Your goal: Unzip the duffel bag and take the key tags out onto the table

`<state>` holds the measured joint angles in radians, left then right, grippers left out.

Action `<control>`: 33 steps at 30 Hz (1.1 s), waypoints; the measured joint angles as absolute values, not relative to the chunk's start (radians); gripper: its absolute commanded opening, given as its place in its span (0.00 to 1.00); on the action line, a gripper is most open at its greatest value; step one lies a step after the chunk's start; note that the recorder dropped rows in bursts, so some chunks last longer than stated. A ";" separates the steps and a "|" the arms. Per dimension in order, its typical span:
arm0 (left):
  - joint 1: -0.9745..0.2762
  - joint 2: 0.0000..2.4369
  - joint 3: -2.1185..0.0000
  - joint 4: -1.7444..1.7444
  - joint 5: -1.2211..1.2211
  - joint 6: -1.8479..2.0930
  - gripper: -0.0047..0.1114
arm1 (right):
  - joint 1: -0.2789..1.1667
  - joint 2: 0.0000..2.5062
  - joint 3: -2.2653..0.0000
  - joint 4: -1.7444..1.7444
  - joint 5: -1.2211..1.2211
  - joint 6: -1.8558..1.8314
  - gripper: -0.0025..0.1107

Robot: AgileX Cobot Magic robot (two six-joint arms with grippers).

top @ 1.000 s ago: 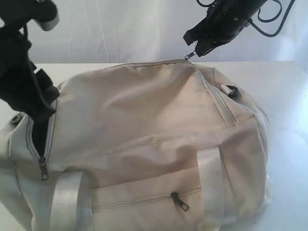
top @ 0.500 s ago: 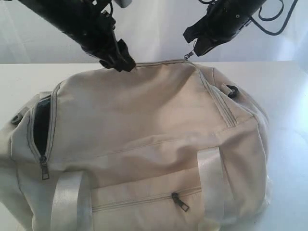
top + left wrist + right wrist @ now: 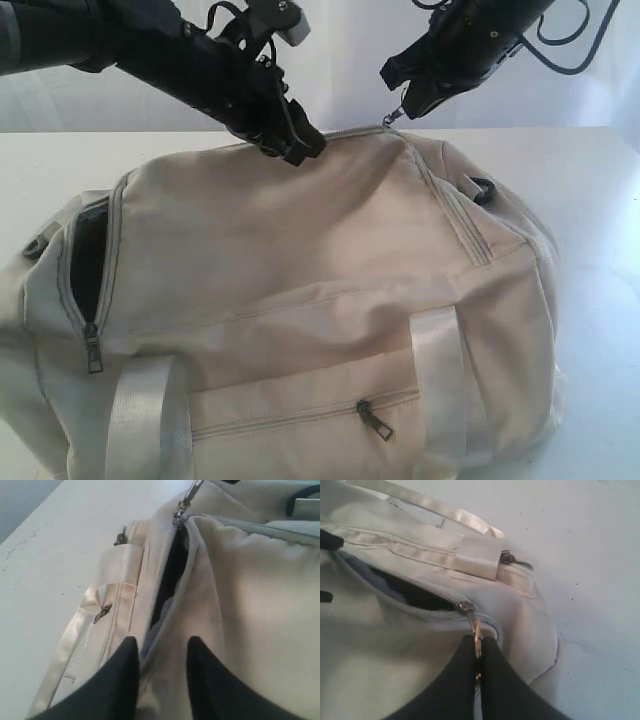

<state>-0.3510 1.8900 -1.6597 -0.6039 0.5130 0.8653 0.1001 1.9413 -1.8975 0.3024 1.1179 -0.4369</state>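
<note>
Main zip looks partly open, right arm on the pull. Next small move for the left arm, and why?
Probably lower the left gripper into the gap in the duffel bag. Its jaws are open over the slit, dark lining shows inside, and no key tags are visible. The right gripper is shut on the zipper pull, holding that end up.

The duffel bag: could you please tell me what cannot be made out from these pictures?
Key tags: in no view; the top opening shows only a dark interior in the left wrist view.
End pocket: exterior view, inside too dark to read.
Duffel bag: its lower part is cut off by the exterior view's bottom edge.
</note>
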 measured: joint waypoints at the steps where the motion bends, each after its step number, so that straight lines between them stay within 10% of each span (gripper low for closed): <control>1: -0.351 1.892 -1.660 -0.605 0.513 0.865 0.12 | 0.100 1.941 -1.898 0.303 1.118 -0.437 0.02; 14: -0.351 1.877 -1.660 -0.529 0.527 0.853 0.06 | 0.100 1.941 -1.898 0.305 1.118 -0.439 0.02; 23: -0.351 1.872 -1.660 -0.516 0.549 0.870 0.73 | 0.100 1.941 -1.898 0.307 1.118 -0.439 0.02; 33: -0.364 1.907 -1.660 -0.542 0.535 0.895 0.50 | 0.100 1.941 -1.898 0.307 1.118 -0.441 0.02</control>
